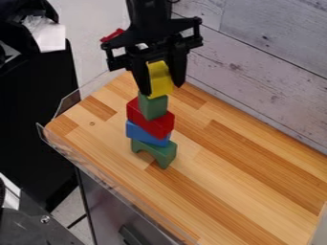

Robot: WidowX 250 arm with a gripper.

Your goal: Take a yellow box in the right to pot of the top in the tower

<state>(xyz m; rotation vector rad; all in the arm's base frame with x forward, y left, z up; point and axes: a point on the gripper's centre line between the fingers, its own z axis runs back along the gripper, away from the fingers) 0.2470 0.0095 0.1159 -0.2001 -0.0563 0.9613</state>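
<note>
You have a wooden counter [256,186] made of light and darker strips, running from the upper left down to the lower right. A clear plastic edge [96,171] lines its left side, and a wall [268,72] of pale, knotted boards stands along its far right side. On your picture's left you see a black piece of furniture [38,110] with a white sheet [48,36] on it, and pale floor [96,19] behind. Below the counter is a grey front with a dark handle [134,235]. The gripper [162,89] hangs down near the counter's far corner, its two fingers closed on the yellow block [159,76], one on either side. You have that block right above the tower, leaning slightly, its lower end at the top green block [153,106]; whether the two touch, you cannot tell. Under that green block, going down, come a red block [150,120], a blue block [147,134] and a green arch [165,153] standing on the wood, with the red one turned askew.
</note>
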